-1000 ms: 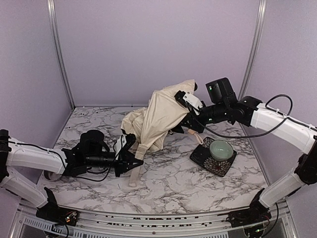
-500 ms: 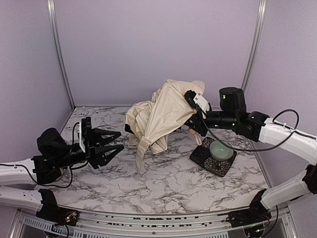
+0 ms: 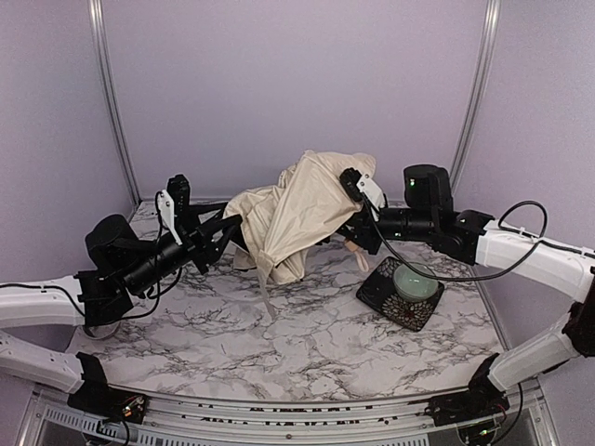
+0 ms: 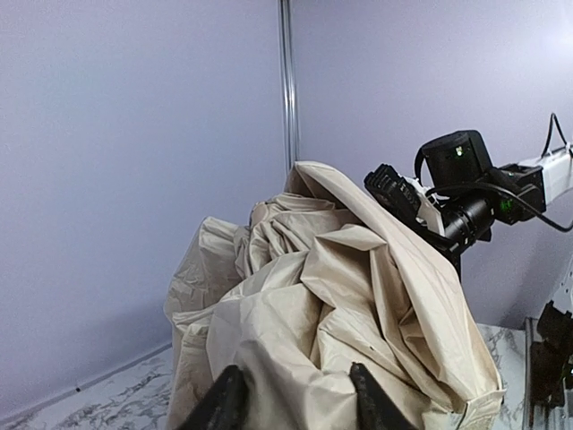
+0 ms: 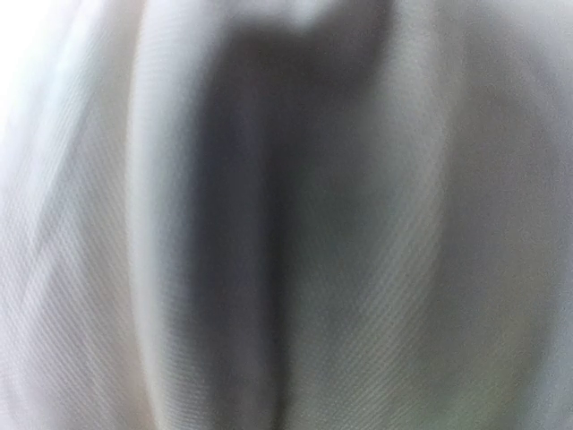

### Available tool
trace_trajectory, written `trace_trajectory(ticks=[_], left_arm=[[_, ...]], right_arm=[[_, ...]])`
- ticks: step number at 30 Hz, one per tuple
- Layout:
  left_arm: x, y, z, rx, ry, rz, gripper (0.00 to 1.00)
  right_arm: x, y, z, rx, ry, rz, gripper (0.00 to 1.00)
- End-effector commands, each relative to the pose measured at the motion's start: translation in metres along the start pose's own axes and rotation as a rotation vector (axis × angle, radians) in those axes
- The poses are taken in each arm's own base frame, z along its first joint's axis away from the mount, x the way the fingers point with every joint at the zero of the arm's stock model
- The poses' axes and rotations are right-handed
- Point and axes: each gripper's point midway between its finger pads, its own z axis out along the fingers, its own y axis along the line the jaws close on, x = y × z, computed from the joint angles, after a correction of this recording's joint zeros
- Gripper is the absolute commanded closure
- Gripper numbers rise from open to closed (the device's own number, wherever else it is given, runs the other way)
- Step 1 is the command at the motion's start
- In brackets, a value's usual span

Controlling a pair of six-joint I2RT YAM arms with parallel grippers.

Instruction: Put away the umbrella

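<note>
The umbrella [image 3: 302, 214] is a crumpled cream-beige bundle held up above the middle back of the marble table, with a thin strap [image 3: 268, 299] hanging down toward the tabletop. My right gripper [image 3: 356, 190] is at the bundle's right top, and the fabric hangs from it and drapes over its fingers. The right wrist view shows only blurred fabric [image 5: 286, 215] pressed against the lens. My left gripper [image 3: 226, 226] is open, its fingers spread at the bundle's left edge. In the left wrist view the fabric [image 4: 340, 296] fills the space just ahead of the gripper [image 4: 295, 403].
A dark patterned square plate [image 3: 379, 299] with a pale green bowl [image 3: 415, 281] on it sits on the table at the right, below my right arm. Purple walls with metal posts close in the back and sides. A pale tan part [image 3: 358, 249] pokes out below the fabric.
My left arm has swung up until its open fingers reach the fabric's left side. The right gripper and the umbrella have stayed about where they were.
</note>
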Motion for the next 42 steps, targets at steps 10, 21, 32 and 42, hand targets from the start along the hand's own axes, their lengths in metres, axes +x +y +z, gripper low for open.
trace_trajectory(ticks=[10, 21, 32, 42], left_arm=[[0.015, -0.016, 0.006, 0.064, -0.037, -0.056, 1.0], [0.043, -0.066, 0.044, 0.198, -0.009, -0.07, 1.0], [0.051, -0.146, 0.028, 0.506, -0.009, 0.001, 0.6], [0.093, -0.138, -0.039, 0.538, 0.121, 0.134, 0.3]], right_arm=[[-0.111, -0.024, -0.031, 0.067, -0.434, 0.185, 1.0], [-0.137, -0.002, -0.02, -0.005, -0.563, 0.229, 1.0], [-0.14, -0.016, -0.033, 0.046, -0.585, 0.22, 1.0], [-0.127, -0.026, -0.061, 0.074, -0.516, 0.111, 1.0]])
